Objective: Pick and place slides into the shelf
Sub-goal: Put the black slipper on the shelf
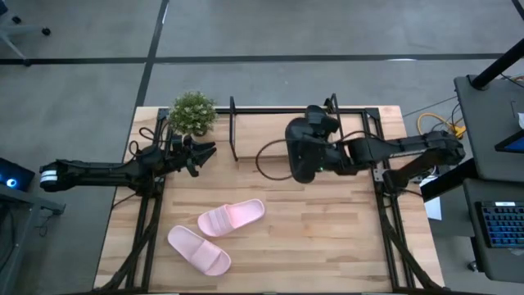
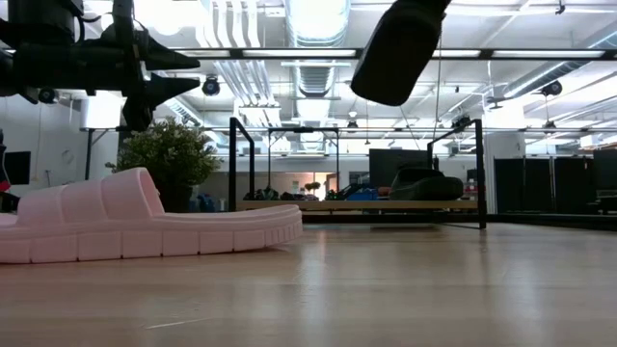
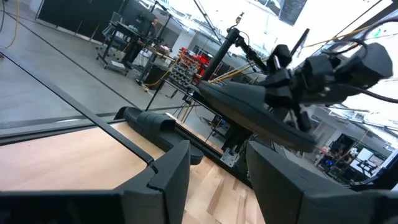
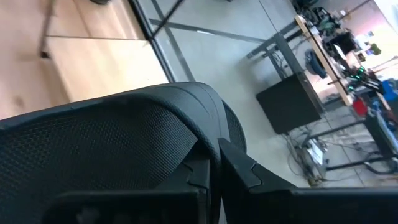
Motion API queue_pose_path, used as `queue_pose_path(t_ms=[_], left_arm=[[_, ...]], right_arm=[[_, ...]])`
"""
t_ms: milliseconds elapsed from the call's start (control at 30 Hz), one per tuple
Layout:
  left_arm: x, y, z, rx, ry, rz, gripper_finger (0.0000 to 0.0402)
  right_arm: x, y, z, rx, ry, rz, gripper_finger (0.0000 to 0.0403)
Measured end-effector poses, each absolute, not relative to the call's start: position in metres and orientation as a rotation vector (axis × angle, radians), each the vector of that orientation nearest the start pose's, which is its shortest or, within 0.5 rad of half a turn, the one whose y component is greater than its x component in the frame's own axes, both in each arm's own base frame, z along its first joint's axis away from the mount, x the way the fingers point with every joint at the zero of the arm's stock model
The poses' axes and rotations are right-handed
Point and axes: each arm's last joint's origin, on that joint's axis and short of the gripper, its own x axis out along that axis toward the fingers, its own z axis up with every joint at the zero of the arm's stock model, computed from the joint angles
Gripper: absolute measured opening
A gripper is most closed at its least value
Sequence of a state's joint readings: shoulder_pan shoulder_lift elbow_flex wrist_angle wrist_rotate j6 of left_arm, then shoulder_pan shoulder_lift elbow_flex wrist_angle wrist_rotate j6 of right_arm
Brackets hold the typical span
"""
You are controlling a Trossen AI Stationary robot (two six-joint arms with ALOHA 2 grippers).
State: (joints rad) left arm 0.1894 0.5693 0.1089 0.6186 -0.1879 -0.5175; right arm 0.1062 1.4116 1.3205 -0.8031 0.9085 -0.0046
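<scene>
Holding a black slide [image 1: 301, 152] in clamped right jaws above the shelf [image 1: 246, 135], left jaws parted, empty, pink slides [image 1: 231, 217] on table.

Right gripper [image 4: 214, 165] clamped tight on a black slide [image 4: 106, 143], pinching the edge of its mesh-textured strap. Past it, toward ten o'clock, light wooden board [image 4: 93, 65] with thin black tubing [image 4: 155, 37]; toward two o'clock, grey floor and cluttered benches.
</scene>
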Motion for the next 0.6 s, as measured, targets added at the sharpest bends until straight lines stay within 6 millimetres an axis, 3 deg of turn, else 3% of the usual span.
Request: queue_pose_path(t_ms=[600], left_arm=[[0.135, 0.031, 0.206, -0.511, -0.253, 0.327, 0.0144]], right_arm=[[0.292, -0.052, 0.341, -0.514, 0.819, -0.805, 0.0008]])
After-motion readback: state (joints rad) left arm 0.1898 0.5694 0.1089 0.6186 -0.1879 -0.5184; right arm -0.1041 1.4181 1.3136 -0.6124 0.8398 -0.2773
